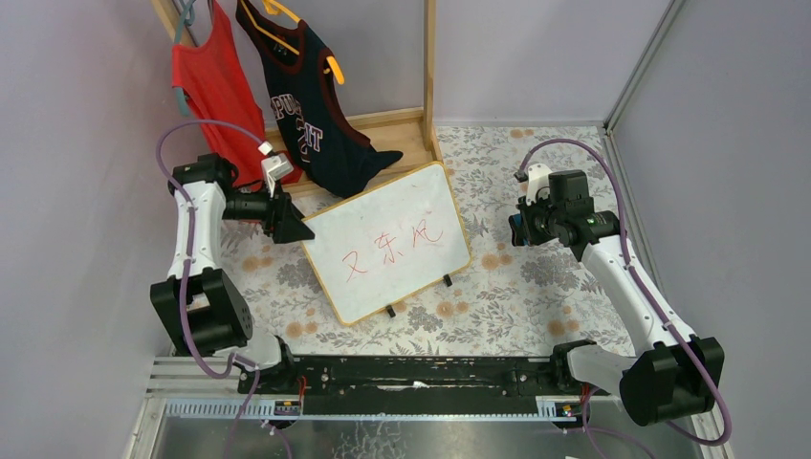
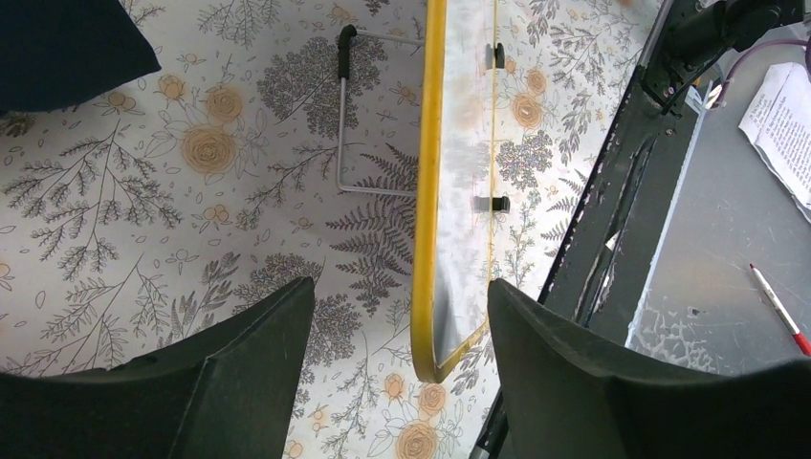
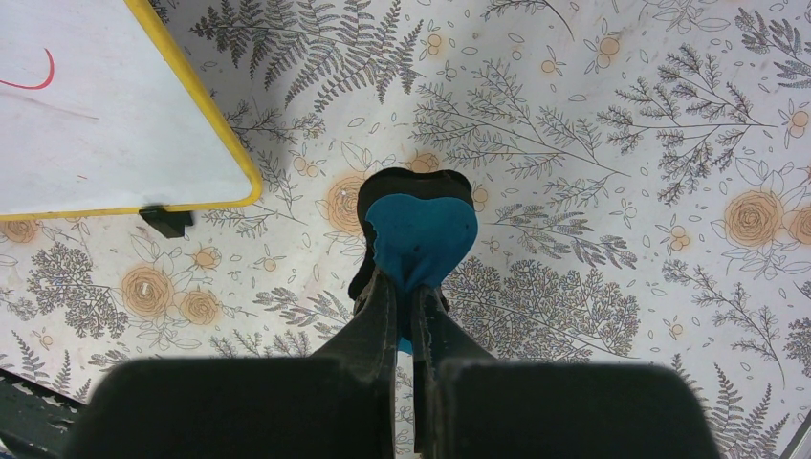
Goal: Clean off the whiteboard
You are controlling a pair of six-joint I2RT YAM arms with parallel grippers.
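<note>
Red-marked whiteboard [image 1: 387, 244] stands propped while right jaws pinch a blue eraser [image 3: 421, 234].

Lavender walls [image 1: 536, 57] enclose a floral-clothed table [image 1: 521, 287] and a wooden clothes rack [image 1: 429, 67].

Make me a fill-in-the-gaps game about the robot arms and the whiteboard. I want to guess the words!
1. The writing on the whiteboard is ___.
2. The right gripper is shut on a ___ pad.
3. The left gripper is ___, with the whiteboard's edge between its fingers.
4. Behind the whiteboard, beside a dark jersey, hangs a ___ top.

Missing words: red; blue; open; red.
</note>
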